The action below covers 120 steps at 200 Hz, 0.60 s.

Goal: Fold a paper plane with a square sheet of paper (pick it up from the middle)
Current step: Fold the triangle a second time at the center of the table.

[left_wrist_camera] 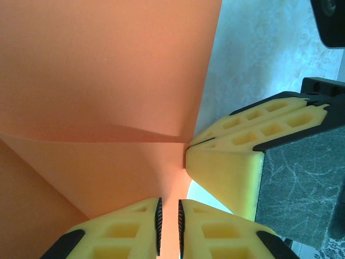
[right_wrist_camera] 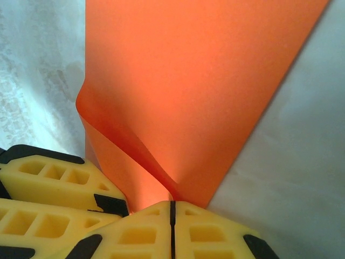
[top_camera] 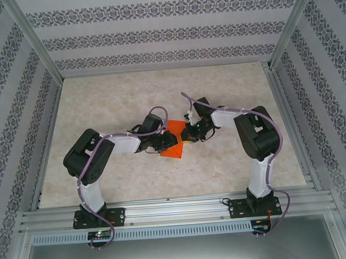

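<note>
From above, the left arm (top_camera: 90, 161) reaches from its base at the near left toward the middle of the marbled bench (top_camera: 130, 97). The left tool (top_camera: 165, 143) reaches over the left edge of the square sheet of paper (top_camera: 174, 150). In the left wrist view its two yellow fingers (left_wrist_camera: 118, 232) stand close together, with a narrow slit between the black ribbed pads (left_wrist_camera: 158, 226). Orange shows in that slit, but it cannot be told whether the pads actually bite the sheet.

The sheet is around the centre of the bench, between the two tools. It is not flat. The left wrist view shows a crease (left_wrist_camera: 108, 135) running across it toward the right tool's tips, with one panel above the line and another sloping down toward the left tool. In the right wrist view the near left part of the sheet curls into a soft buckle (right_wrist_camera: 124, 145), while the rest spreads away smooth and unmarked.

To the right, the right tool (top_camera: 189, 133) meets the sheet's right edge, and the right arm (top_camera: 258, 136) bends back to its base at the near right. Its fingers (right_wrist_camera: 210, 234) are pressed together with only a thin dark line between them. The orange paper runs in at their tips, so this tool is clamped on the sheet. The left tool's fingers lie just beside them, at the lower left of that view.
</note>
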Tool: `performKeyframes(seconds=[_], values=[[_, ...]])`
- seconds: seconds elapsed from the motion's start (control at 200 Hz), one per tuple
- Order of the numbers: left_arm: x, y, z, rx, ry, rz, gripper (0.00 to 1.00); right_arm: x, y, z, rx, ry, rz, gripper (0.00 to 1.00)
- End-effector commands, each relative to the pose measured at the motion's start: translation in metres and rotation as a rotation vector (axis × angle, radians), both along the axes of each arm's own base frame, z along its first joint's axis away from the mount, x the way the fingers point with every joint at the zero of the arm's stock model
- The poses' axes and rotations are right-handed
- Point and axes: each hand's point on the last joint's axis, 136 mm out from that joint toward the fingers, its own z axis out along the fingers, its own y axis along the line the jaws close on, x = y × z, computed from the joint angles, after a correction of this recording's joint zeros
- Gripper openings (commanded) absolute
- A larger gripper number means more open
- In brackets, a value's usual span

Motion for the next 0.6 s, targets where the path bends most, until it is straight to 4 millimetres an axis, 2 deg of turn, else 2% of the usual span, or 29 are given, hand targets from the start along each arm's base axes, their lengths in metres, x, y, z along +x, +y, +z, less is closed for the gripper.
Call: performKeyframes(seconds=[0.0, 0.595], values=[[0.0054, 0.0025, -0.0009, 0.012, -0.002, 0.006, 0.2, 0.0012, 0.0033, -0.0051, -0.023, -0.009, 0.027, 0.07], [0.0056, -0.0003, 0.0001, 0.0, -0.002, -0.002, 0.21, 0.0039, 0.0013, -0.0101, -0.057, -0.011, 0.028, 0.08]])
